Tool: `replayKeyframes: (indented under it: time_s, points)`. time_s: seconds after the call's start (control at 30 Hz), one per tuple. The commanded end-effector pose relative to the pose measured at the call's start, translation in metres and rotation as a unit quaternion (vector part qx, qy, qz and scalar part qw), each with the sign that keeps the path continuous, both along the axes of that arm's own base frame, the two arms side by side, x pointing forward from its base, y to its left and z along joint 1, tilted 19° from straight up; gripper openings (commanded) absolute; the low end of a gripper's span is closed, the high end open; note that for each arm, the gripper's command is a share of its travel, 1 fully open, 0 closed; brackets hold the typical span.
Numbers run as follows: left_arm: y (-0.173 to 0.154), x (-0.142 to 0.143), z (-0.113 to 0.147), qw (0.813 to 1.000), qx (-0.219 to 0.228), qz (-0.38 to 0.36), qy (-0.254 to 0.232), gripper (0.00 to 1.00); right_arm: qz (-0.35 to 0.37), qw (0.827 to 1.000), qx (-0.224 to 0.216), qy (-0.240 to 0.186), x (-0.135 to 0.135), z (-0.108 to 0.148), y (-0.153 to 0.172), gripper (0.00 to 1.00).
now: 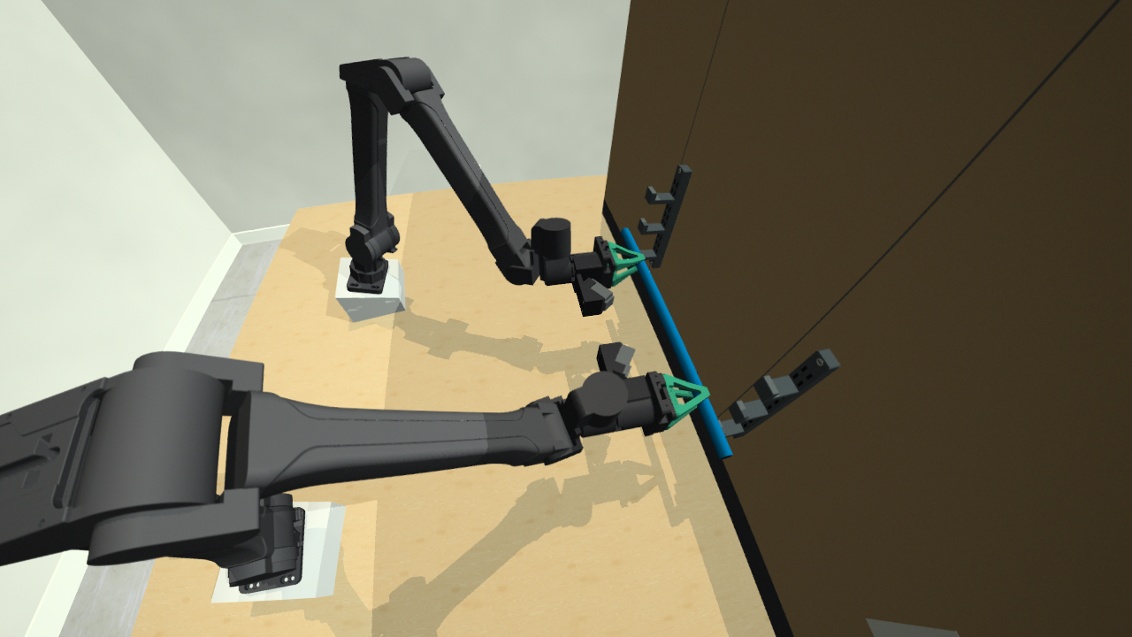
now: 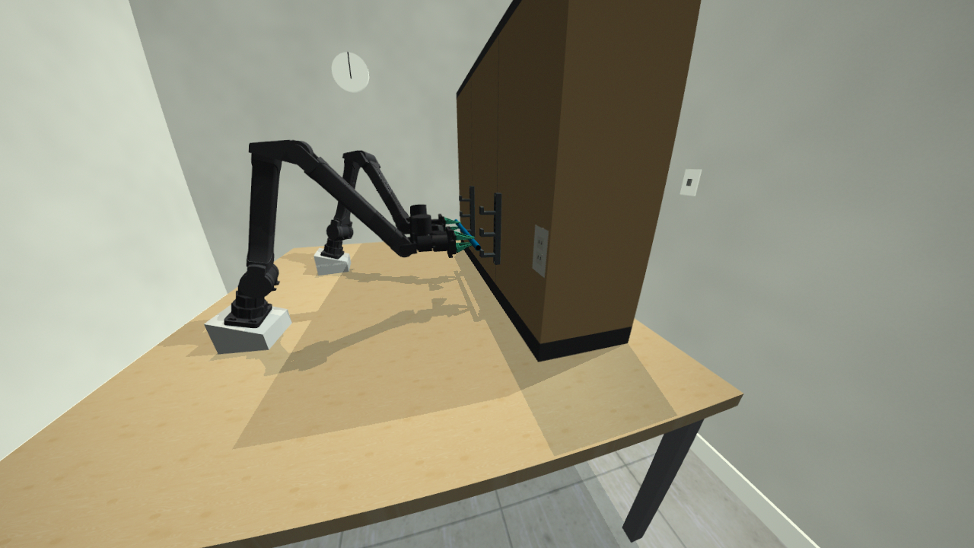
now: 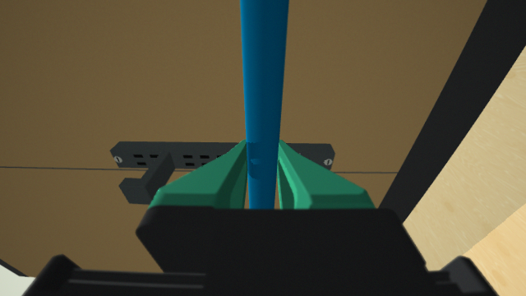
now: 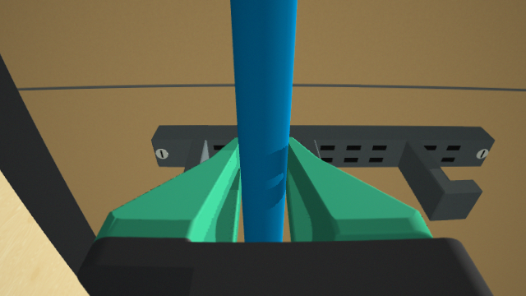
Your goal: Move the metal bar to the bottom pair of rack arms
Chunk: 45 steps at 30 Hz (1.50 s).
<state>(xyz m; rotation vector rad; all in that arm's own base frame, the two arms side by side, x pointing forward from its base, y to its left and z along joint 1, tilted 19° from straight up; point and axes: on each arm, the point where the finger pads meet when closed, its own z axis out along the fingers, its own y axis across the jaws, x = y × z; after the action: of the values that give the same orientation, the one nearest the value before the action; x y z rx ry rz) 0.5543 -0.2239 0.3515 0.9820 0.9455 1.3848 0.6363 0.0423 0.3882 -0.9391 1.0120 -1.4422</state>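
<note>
1. The blue metal bar (image 1: 672,333) (image 2: 468,233) (image 3: 265,82) (image 4: 265,82) spans the front of the wall rack's two uprights, near bottom-arm height. Its long axis runs from about 11 to 5 o'clock in the top view, and 12 to 6 in each wrist view.
2. The left gripper (image 1: 641,259) (image 2: 457,223) (image 3: 262,147) has its fingers closed around the bar towards its 11 o'clock end in the top view.
3. The right gripper (image 1: 707,395) (image 2: 473,238) (image 4: 263,149) also clasps it, towards the 5 o'clock end.
4. The near bottom rack arm (image 1: 731,428) (image 2: 487,254) is just beside the bar's 5 o'clock end; I cannot tell whether they touch.
5. The far bottom rack arm (image 1: 650,254) is partly hidden; contact is unclear there too.
6. Both uprights stand on the brown cabinet (image 1: 910,277) (image 2: 524,150), at 3 o'clock from the grippers in the top view.
</note>
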Motion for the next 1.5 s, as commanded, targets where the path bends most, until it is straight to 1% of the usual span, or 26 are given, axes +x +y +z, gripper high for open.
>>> replayKeyframes:
  time_s: [0.0, 0.17, 0.73, 1.47]
  points:
    - [0.004, -0.004, 0.029, 0.999, -0.026, 0.005, -0.036, 0.0, 0.007, 0.999, 0.01, -0.042, -0.01, 0.04, -0.004, 0.0]
    - [0.003, -0.005, 0.027, 0.999, -0.026, 0.005, -0.036, 0.0, 0.007, 0.999, 0.01, -0.042, -0.01, 0.038, -0.004, 0.0]
    - [0.004, 0.006, 0.028, 0.999, -0.026, 0.005, -0.036, 0.0, 0.007, 0.999, 0.01, -0.042, 0.002, 0.039, -0.005, 0.0]
    - [0.006, 0.022, 0.034, 0.999, -0.026, 0.005, -0.036, 0.0, 0.007, 0.999, 0.01, -0.042, 0.019, 0.042, -0.005, 0.0]
